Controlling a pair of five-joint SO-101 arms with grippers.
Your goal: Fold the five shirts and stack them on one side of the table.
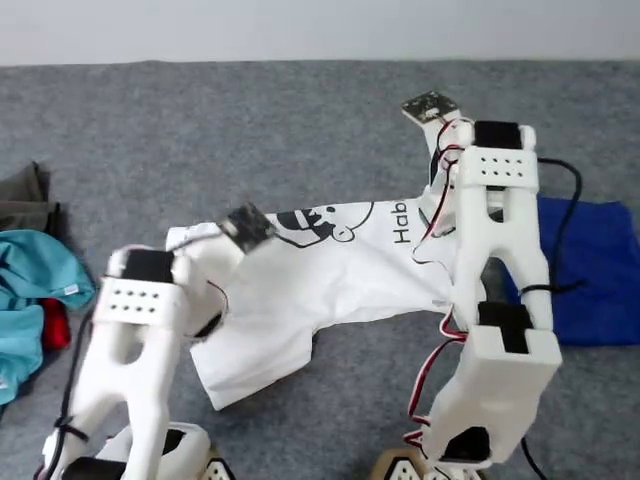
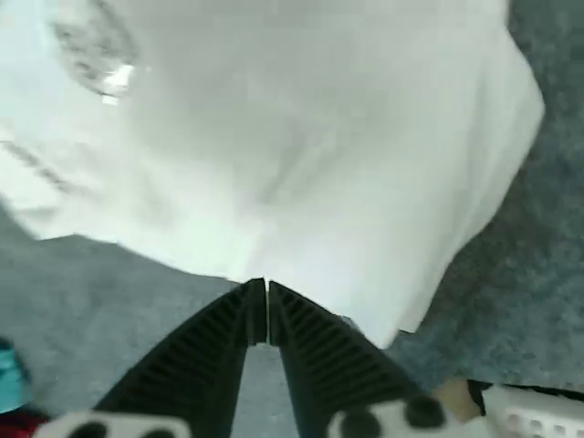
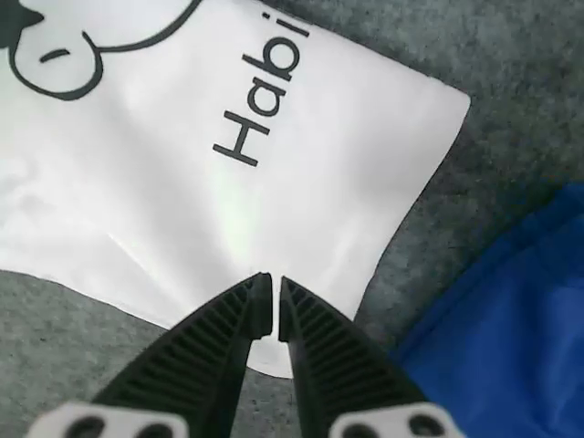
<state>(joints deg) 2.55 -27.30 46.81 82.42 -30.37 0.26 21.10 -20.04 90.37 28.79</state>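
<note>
A white shirt [image 1: 330, 285] with black lettering and a cartoon drawing lies mid-desk [image 1: 200, 130]. The left end effector [image 2: 266, 306] and right end effector [image 3: 275, 306] are both closed and empty above it. A blue shirt [image 3: 511, 328] lies right; the high view adds a teal shirt [image 1: 30, 270] left.

Table [image 1: 250, 120] w/ grey carpet-like top. 5 garments on it. White shirt [image 1: 330, 290] in the middle, print up, rumpled. Blue shirt [image 1: 590, 270] flat at the right edge, just beside the white 1, w/ a grey strip between. Left edge: teal shirt [image 1: 25, 280] bunched, red garment [image 1: 55, 325] touching it, dark garment [image 1: 25, 195] further back.
</note>
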